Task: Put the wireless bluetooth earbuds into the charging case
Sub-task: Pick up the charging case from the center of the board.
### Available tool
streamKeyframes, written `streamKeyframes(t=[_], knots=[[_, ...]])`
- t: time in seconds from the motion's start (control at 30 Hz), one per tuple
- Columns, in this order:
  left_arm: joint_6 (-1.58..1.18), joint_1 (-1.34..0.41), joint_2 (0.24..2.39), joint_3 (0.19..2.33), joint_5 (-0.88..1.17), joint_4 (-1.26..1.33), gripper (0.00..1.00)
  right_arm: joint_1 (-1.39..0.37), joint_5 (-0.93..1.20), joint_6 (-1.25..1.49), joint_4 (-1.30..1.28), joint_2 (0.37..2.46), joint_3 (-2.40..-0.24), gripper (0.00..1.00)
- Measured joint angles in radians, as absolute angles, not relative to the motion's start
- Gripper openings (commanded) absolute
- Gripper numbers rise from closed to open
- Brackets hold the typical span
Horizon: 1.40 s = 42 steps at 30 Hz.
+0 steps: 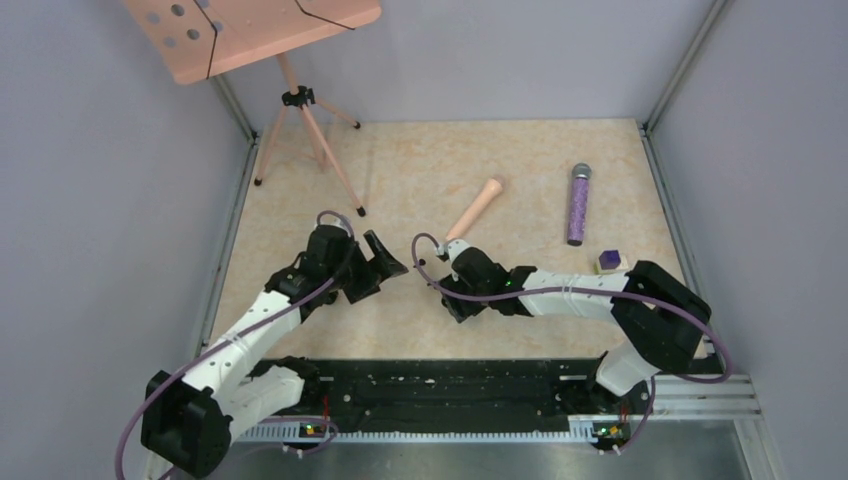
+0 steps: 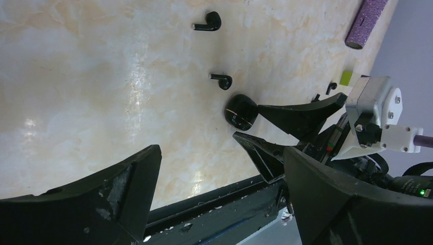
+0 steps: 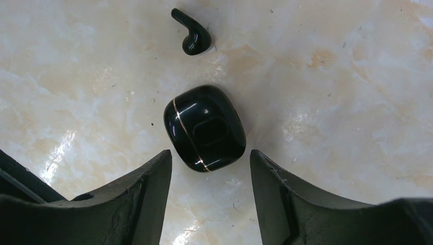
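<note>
Your right end effector [image 3: 210, 159] is partly open, gripping nothing. The shut charging case [image 3: 205, 128] lies flat on the tabletop [image 3: 347, 102] just ahead of its fingertips with a gap on each side, and all you can make out on the case is a thin gold seam line and a rounded-rectangle imprint. One earbud [image 3: 192, 34] lies just beyond the case and apart from it, the other earbud [image 2: 208, 22] farther out, with bare marble around both. Your left end effector [image 2: 220, 150] is released and holds nothing, near the case, with the marble tabletop beneath it.
</note>
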<state>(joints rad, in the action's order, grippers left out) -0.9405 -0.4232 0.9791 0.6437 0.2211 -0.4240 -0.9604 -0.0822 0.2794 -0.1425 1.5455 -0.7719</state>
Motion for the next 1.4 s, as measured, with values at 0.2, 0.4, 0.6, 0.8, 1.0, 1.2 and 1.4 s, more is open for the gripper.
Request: streamKeyframes(t=[0.2,0.4,0.6,0.8,1.0,1.2,1.4], knots=[[-0.996,-0.458,1.015,0.61,0.239,-0.353,0.93,-0.96,-0.054,0.241,-0.144,1.567,-0.78,0.63],[-1.026,-0.48,1.047,0.591,0.254,-0.333,0.93,-0.96,-0.025,0.217,-0.141,1.618,-0.835,0.66],[-1.042,-0.481,1.037,0.575,0.254,-0.31,0.93,-0.96,0.028,0.195,-0.136,1.618,-0.837,0.71],[-1.067,-0.481,1.021,0.536,0.251,-0.31,0.93,-0.958,0.011,0.174,-0.149,1.618,-0.842,0.92],[-1.071,-0.481,1.002,0.535,0.246,-0.308,0.93,-0.904,0.082,0.149,-0.141,1.617,-0.845,0.96],[-1.072,-0.481,1.002,0.532,0.246,-0.307,0.93,-0.841,0.206,0.148,-0.11,1.632,-0.853,0.95],[-1.071,-0.481,1.001,0.53,0.246,-0.307,0.93,-0.841,0.314,0.131,-0.07,1.661,-0.865,0.92]])
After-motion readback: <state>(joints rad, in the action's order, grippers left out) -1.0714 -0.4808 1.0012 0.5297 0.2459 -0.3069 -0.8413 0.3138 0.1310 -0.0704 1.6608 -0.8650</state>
